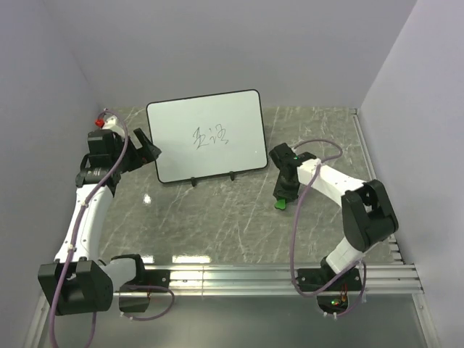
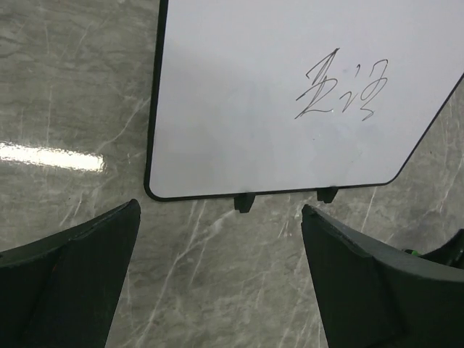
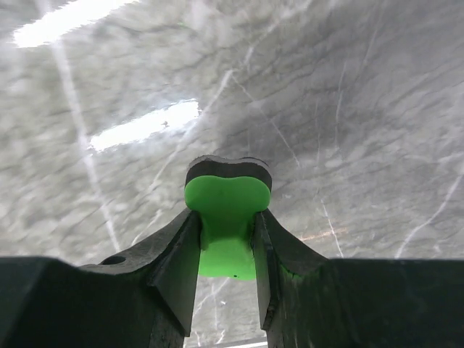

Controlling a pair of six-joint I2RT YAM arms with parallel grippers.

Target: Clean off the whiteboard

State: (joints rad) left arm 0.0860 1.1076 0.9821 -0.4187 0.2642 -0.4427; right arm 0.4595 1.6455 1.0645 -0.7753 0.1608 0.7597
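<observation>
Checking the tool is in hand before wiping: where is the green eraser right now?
In the top view the green eraser sits right of centre, clamped in the right gripper, just in front of the lower right corner of the whiteboard.

A: Overhead view. Light is even and diffuse, from above, and bright enough. The table (image 1: 217, 225) has one small glare spot at 9 o'clock. Shadows under the whiteboard (image 1: 181, 138) are soft and short.

B: Noted. Left wrist view. There's a glare streak on the stone at 9 o'clock. The board's writing is sharp. The left gripper (image 2: 221, 210) is underexposed at 7 and 5 o'clock, near-black with little surface detail.

A: Right wrist view. Two glare patches, at 11 and 10 o'clock, the upper one blown out. The right gripper (image 3: 226, 217) is soft and out of focus at 6 o'clock. The green eraser (image 3: 226, 199) is vivid and saturated.

B: Stone veins are slightly soft there.
</observation>
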